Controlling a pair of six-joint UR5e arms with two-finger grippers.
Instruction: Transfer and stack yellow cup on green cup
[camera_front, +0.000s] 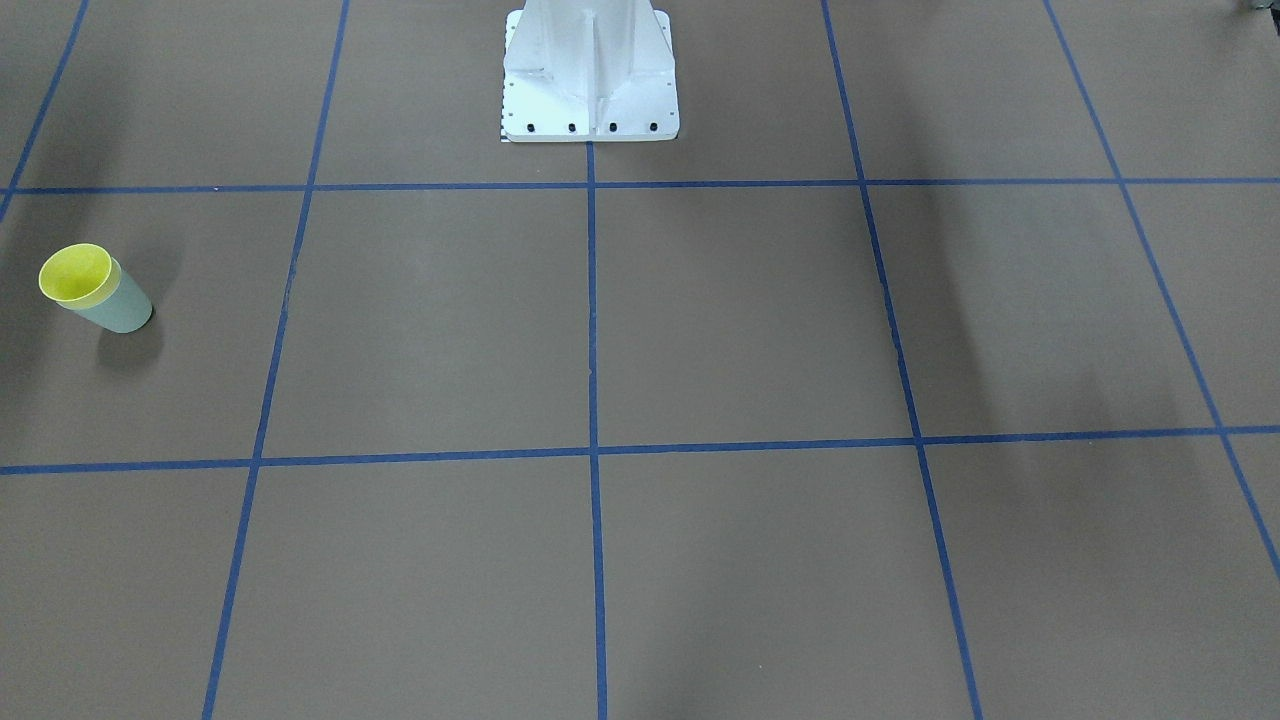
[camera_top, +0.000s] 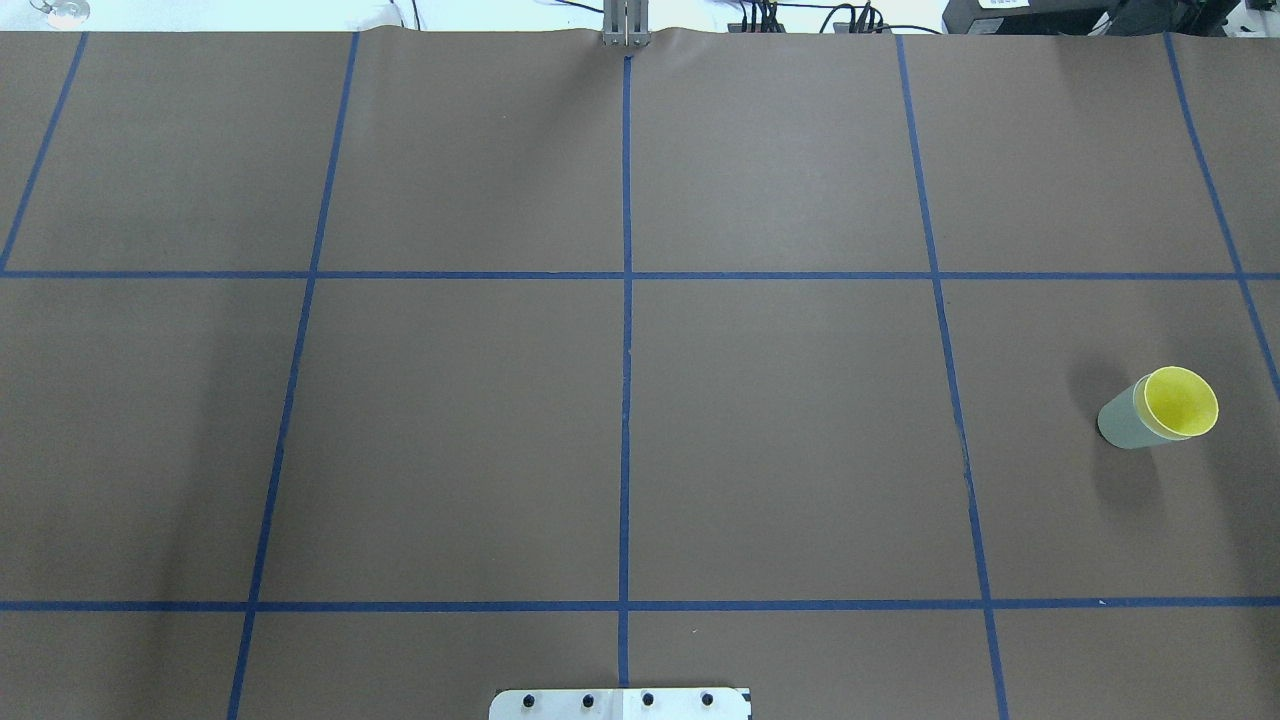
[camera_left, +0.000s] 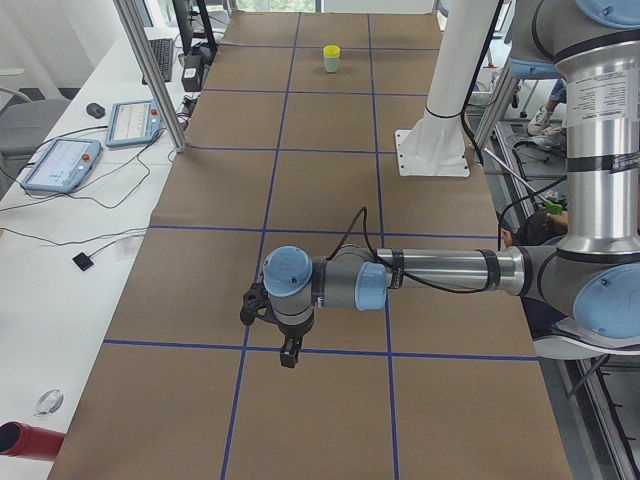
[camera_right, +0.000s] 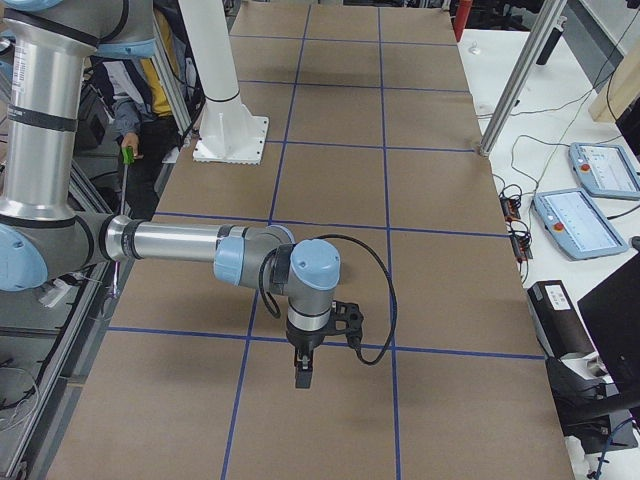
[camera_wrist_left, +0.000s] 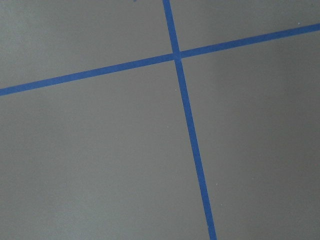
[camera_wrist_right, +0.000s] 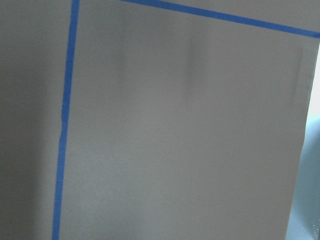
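Observation:
The yellow cup (camera_front: 75, 273) sits nested inside the green cup (camera_front: 120, 305), only its rim and inside showing. The pair stands upright on the brown table, far on the robot's right, as the overhead view shows with the yellow cup (camera_top: 1182, 402) in the green cup (camera_top: 1122, 422). In the exterior left view the stack (camera_left: 331, 58) is tiny at the far end. My left gripper (camera_left: 288, 355) hangs over the table's left part, far from the cups. My right gripper (camera_right: 303, 375) points down above the table. I cannot tell whether either is open or shut. Both wrist views show table, the right one also something white and pale blue at its right edge.
Blue tape lines divide the brown table (camera_top: 620, 420) into squares. The white robot pedestal (camera_front: 590, 80) stands at the robot's side of the table. Teach pendants (camera_left: 60, 160) and aluminium posts (camera_left: 150, 75) line the far side. A person (camera_right: 140, 95) sits behind the robot.

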